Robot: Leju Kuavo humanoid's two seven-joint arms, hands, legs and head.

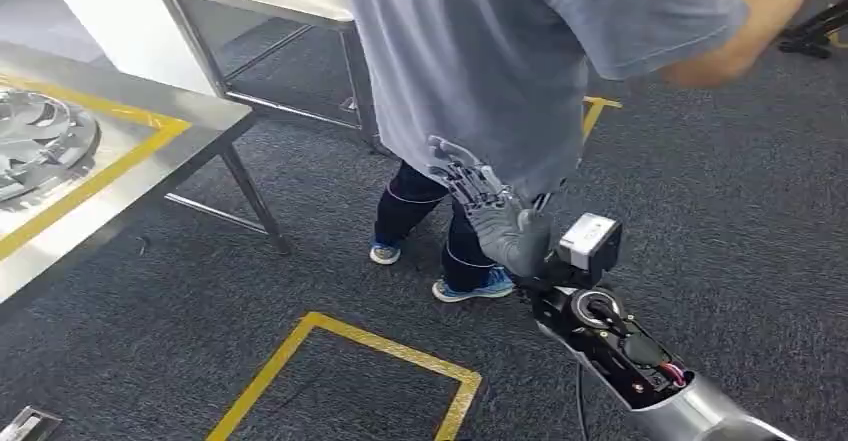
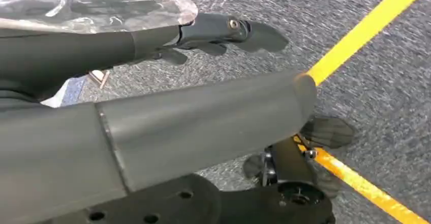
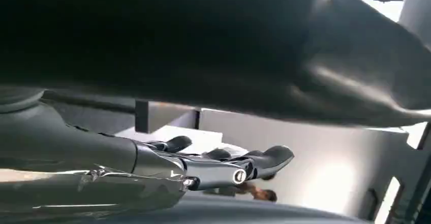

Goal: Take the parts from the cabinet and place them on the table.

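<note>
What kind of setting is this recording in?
Probably a workshop or robot test floor: steel tables edged with yellow tape, a metal wheel-like part lying on one, yellow tape boxes on grey carpet, and a person standing near the robot's right hand.

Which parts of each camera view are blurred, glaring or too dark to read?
Head view: the person's raised arm smears with motion blur; the right robot hand is fairly sharp. Left wrist view: the carpet and yellow floor line streak with blur; glare on clear plastic by the left robot hand. Right wrist view: the near thumb is a dark mass; the background is overexposed.
</note>
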